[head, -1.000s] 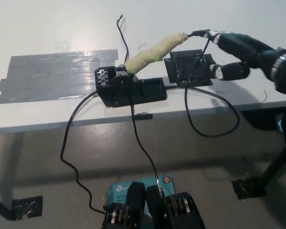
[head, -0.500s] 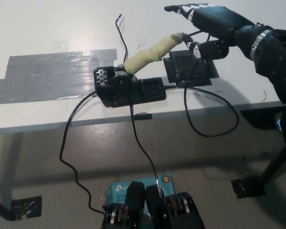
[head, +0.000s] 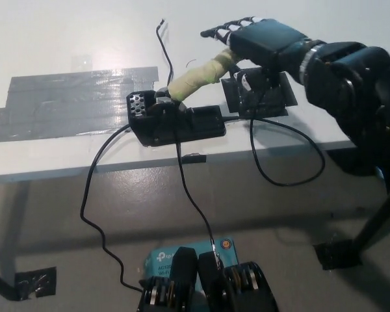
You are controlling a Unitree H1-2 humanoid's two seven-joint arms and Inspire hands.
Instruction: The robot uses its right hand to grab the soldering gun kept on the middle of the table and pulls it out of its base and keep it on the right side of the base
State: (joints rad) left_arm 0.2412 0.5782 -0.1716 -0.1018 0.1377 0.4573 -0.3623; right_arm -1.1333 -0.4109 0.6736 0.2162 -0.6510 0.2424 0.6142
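Observation:
The soldering gun (head: 196, 77), its handle wrapped in yellowish tape, sits slanted in its black base (head: 175, 121) near the table's front edge. My black right hand (head: 257, 44) hovers over the upper end of the handle, fingers spread and stretched leftward, thumb hanging below; it is open and holds nothing. The handle's far end is hidden under the hand. My black left hand is at the bottom edge of the view.
A black square pad (head: 260, 94) lies right of the base, under my hand. Black cables (head: 286, 156) loop off the table's front edge. A grey tape patch (head: 71, 104) covers the table's left part. A teal box (head: 182, 257) sits on the floor.
My right hand has swung left from beside the black pad, and now spreads over the taped handle's upper end. The soldering gun and base have not moved.

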